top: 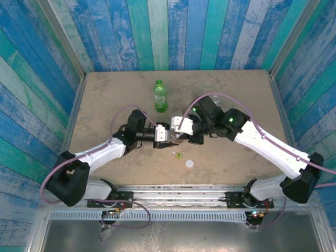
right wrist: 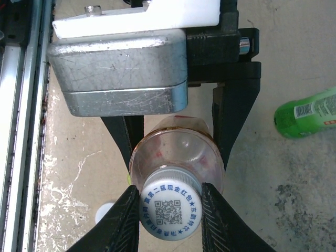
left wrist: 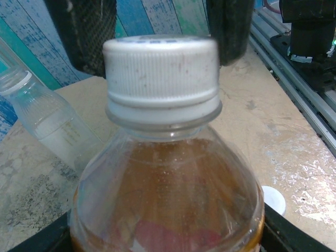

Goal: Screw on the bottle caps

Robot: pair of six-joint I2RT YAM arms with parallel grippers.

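The left claw (right wrist: 178, 137) is clamped on the body of the small plastic bottle of amber-orange liquid (left wrist: 168, 194), held over the middle of the sandy worktop (top: 105, 94). The right claw (right wrist: 170, 212) pinches the ribbed white round screw cap (left wrist: 160, 71) seated on its neck. A small yellow-green plastic cap (top: 178, 155) and a loose white plastic cap (top: 189, 163) lie near, on the side towards the arm bases. The green plastic bottle (top: 160, 97) stands upright farther back, and the clear colourless plastic bottle (left wrist: 47, 126) is close by.

Right end effector (right wrist: 170, 212) tight around white cap (right wrist: 171, 209) on amber bottle (right wrist: 176, 149)
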